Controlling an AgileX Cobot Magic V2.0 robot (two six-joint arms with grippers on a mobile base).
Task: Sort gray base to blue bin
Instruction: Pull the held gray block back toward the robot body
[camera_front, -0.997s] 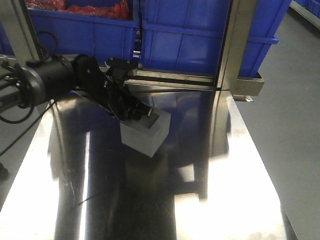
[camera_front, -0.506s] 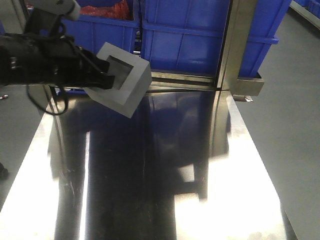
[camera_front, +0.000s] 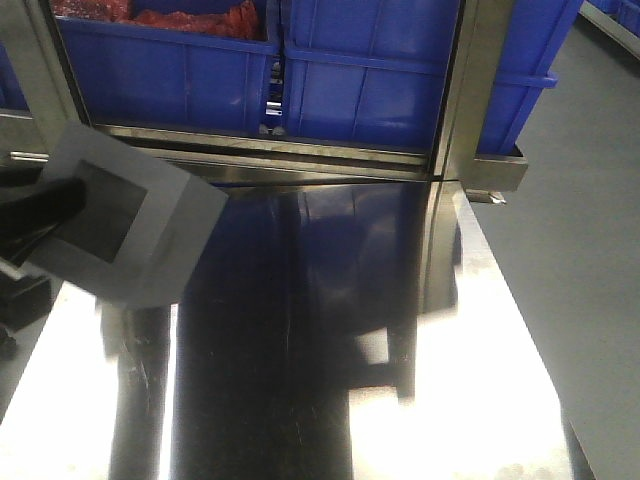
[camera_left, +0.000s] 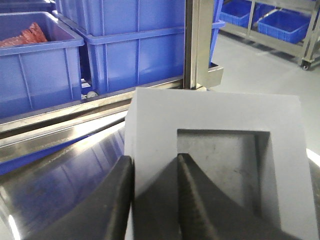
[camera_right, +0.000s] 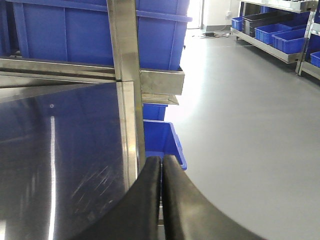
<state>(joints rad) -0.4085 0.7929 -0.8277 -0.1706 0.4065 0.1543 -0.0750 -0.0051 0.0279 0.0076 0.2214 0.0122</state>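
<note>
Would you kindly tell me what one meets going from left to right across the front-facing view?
left gripper → gray block held off the table → blue bin at the back → steel post → gray floor

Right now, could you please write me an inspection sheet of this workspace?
Surface: shiny steel table, bare, strong reflections.
Job's things: gray base held up at the left, recess toward the front camera; blue bins behind the table, one holding red items.
Clutter: nothing seen.
Grippers: left gripper shut on the gray base's wall, one finger in the recess; right gripper shut, empty.
Cables: nothing seen.
Surroundings: gray floor, lower bin beside the table edge, shelves with more bins.
</note>
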